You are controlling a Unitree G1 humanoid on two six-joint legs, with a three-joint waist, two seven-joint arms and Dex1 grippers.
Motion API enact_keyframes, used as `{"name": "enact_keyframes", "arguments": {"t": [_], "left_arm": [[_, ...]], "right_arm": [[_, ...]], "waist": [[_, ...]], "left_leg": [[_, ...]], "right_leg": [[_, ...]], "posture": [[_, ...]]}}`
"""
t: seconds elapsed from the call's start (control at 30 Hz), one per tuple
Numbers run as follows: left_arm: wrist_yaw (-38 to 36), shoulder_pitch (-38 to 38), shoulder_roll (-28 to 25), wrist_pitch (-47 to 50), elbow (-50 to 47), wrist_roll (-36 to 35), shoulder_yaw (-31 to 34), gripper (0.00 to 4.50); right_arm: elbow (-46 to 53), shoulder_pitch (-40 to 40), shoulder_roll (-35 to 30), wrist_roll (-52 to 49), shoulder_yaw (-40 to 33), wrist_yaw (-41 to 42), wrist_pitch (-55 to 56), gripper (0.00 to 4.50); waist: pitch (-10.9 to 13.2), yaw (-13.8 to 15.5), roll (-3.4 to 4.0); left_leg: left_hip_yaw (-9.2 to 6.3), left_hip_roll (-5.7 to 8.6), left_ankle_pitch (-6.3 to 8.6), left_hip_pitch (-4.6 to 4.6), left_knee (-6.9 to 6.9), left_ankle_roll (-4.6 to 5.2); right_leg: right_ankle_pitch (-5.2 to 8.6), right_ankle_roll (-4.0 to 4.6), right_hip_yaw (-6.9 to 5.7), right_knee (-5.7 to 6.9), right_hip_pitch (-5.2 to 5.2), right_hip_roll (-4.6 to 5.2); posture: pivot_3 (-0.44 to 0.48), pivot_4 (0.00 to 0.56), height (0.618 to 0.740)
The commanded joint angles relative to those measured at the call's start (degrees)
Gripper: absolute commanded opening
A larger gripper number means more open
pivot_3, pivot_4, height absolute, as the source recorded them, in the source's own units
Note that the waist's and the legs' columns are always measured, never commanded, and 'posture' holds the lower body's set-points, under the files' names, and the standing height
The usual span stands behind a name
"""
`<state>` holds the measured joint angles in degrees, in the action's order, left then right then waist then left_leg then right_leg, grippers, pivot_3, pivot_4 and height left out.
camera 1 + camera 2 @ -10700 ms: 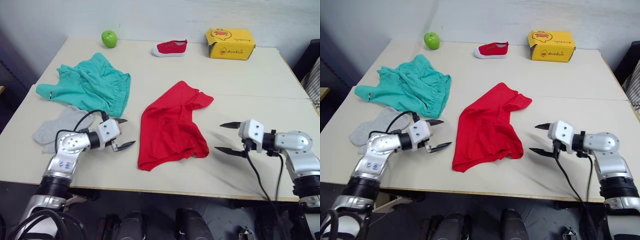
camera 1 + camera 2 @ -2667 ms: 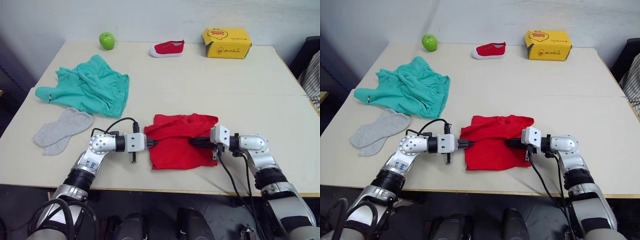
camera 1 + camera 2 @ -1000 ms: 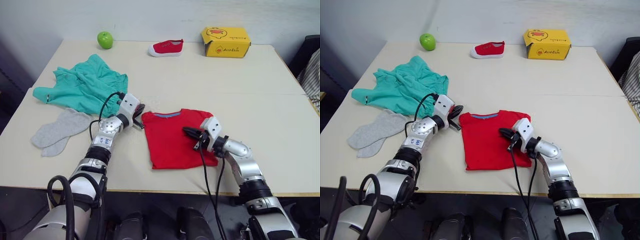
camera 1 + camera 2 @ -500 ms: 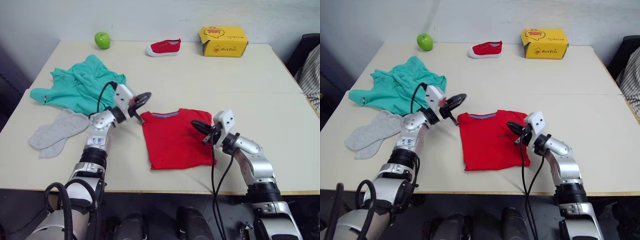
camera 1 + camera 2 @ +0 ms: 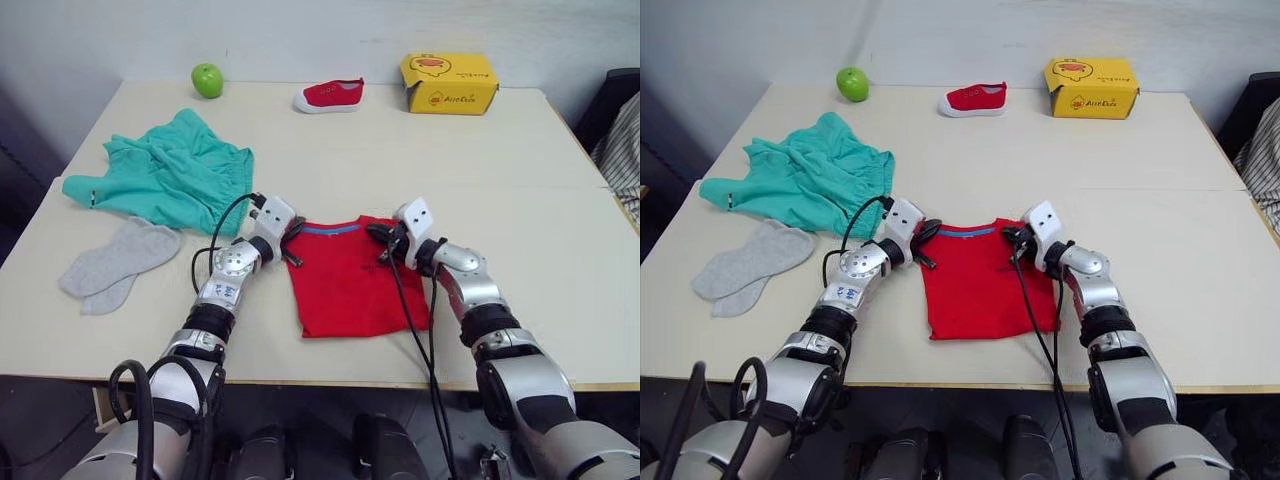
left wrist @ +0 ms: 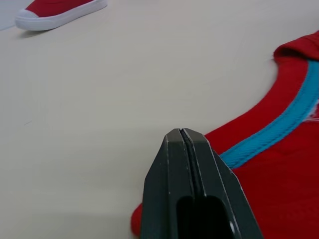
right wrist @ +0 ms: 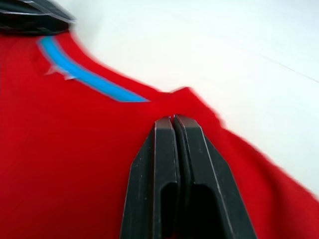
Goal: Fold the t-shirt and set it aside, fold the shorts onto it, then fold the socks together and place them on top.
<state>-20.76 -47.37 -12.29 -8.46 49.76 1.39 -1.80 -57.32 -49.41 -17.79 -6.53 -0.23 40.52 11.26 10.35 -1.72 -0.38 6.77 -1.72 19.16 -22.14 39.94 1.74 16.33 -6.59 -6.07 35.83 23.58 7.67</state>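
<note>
T-shirt [image 5: 355, 285] lies folded on the worktop [image 5: 520, 170]; left gripper [image 5: 291, 238] and right gripper [image 5: 381, 238], jaws closed together, rest at its collar corners

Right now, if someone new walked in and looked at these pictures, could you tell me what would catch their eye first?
Most likely the bright red t-shirt, lying flat near the front middle of the table, with the left gripper and right gripper at its two collar corners, jaws shut. Next, the rumpled teal shorts to the robot's left, with the grey socks just in front of them. Along the far edge sit a green apple, a small red shoe and a yellow box.
</note>
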Motion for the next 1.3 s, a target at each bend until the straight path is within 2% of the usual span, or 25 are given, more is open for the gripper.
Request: {"name": "enact_keyframes", "arguments": {"t": [0.03, 0.1, 0.17, 0.27, 0.43, 0.53, 0.63, 0.77, 0.87, 0.97, 1.13, 1.3], "left_arm": [[0.4, 0.9, -1.0, 2.1, -0.1, -0.1, 0.9, 0.0], [-0.6, 1.6, -1.3, 2.6, -0.5, 0.2, 0.5, 0.0], [0.8, 2.1, -1.4, -1.6, -1.4, 0.5, 0.9, 0.0], [-2.0, 2.0, -0.2, -7.5, -6.3, -4.1, 3.6, 0.0], [-16.1, 5.3, 0.2, -5.6, -17.8, -12.7, 3.1, 0.0], [-24.8, 10.5, -1.9, -1.6, -27.5, -13.2, -2.4, 0.0], [-27.7, 15.2, -3.3, 0.3, -33.1, -11.1, -6.6, 0.0], [-24.3, 19.4, -2.4, -0.6, -34.9, -6.5, -9.8, 0.0], [-20.1, 21.0, -2.6, -3.7, -34.2, -0.6, -11.9, 0.0], [-16.9, 22.4, -1.1, -0.7, -34.6, -0.4, -11.1, 0.0], [-16.3, 24.6, -1.6, 4.6, -35.5, 0.1, -11.7, 0.0], [-16.9, 24.6, -1.4, 5.2, -34.9, -2.0, -10.4, 0.0]], "right_arm": [[-4.4, -0.7, -2.7, -0.4, -3.5, -4.9, -0.7, 0.07], [-5.2, -0.7, -3.8, -0.9, -5.1, -6.7, -1.1, 0.07], [-4.8, -0.3, -4.3, -1.8, -6.5, -6.5, -1.5, 0.07], [-0.9, 1.1, -4.2, -6.6, -10.8, -3.4, -2.4, 0.07], [16.0, 8.6, -4.3, -11.5, -10.7, 6.2, -4.3, 0.07], [33.4, 16.9, -5.3, -11.7, -6.0, 10.9, -6.8, 0.07], [45.5, 23.9, -5.1, -11.1, -3.2, 10.0, -9.6, 0.07], [52.8, 31.9, -3.2, -9.5, -0.6, 6.2, -11.6, 0.07], [53.4, 37.3, -3.8, -6.8, 1.3, 6.5, -8.1, 0.07], [52.2, 39.7, -3.9, -6.3, 0.3, 4.8, -6.4, 0.07], [49.0, 42.9, -5.9, -8.5, -6.8, 0.5, -6.2, 0.07], [52.2, 45.0, -7.8, -16.4, -14.0, 0.8, -11.5, 0.07]], "waist": [[0.0, 0.0, 0.0], [0.0, 0.1, 0.0], [0.0, 0.0, 0.0], [0.0, -0.1, 0.0], [0.0, 0.1, 0.0], [0.0, 0.1, 0.01], [0.0, 0.1, 0.01], [0.0, 0.3, 0.01], [0.0, 0.6, 0.01], [0.0, 0.6, 0.0], [-0.1, 1.3, 0.0], [-0.1, 1.6, 0.05]], "left_leg": [[0.0, 0.0, 0.0, 0.01, 0.0, 0.0], [0.0, 0.0, 0.0, 0.04, 0.01, -0.01], [0.01, 0.0, 0.0, 0.05, 0.0, -0.01], [0.02, -0.03, -0.01, 0.03, -0.04, -0.04], [0.03, 0.01, -0.03, -0.07, -0.19, -0.07], [0.04, 0.04, -0.02, -0.04, -0.26, -0.07], [0.01, 0.02, -0.01, -0.02, -0.33, -0.09], [0.02, 0.02, -0.02, -0.01, -0.27, -0.07], [-0.04, 0.03, -0.02, 0.01, -0.25, -0.07], [-0.02, 0.04, 0.0, 0.01, -0.28, -0.05], [-0.05, 0.03, 0.01, 0.15, -0.28, -0.03], [-0.05, 0.03, 0.05, 0.21, -0.28, 0.02]], "right_leg": [[0.0, 0.0, 0.0, 0.0, -0.01, 0.01], [0.0, 0.0, 0.0, 0.0, -0.05, 0.01], [0.0, 0.0, 0.01, -0.01, -0.06, 0.02], [0.0, 0.0, 0.02, -0.03, -0.01, 0.0], [0.0, 0.0, 0.01, -0.13, 0.09, 0.0], [0.0, 0.0, 0.01, -0.18, 0.08, -0.01], [0.0, 0.0, 0.01, -0.19, 0.08, -0.06], [0.0, 0.0, 0.04, -0.23, 0.05, -0.03], [0.0, 0.0, 0.03, -0.22, 0.03, 0.01], [0.0, 0.0, 0.05, -0.24, 0.03, 0.02], [0.0, 0.01, 0.03, -0.27, -0.12, 0.04], [0.0, 0.01, 0.06, -0.3, -0.18, 0.09]], "posture": [[0.0, 0.15, 0.74], [0.0, 0.15, 0.74], [0.0, 0.15, 0.74], [0.0, 0.15, 0.74], [0.0, 0.15, 0.74], [0.0, 0.15, 0.74], [0.0, 0.15, 0.74], [0.0, 0.15, 0.74], [0.0, 0.15, 0.74], [0.0, 0.15, 0.74], [0.0, 0.15, 0.74], [0.0, 0.15, 0.74]]}}
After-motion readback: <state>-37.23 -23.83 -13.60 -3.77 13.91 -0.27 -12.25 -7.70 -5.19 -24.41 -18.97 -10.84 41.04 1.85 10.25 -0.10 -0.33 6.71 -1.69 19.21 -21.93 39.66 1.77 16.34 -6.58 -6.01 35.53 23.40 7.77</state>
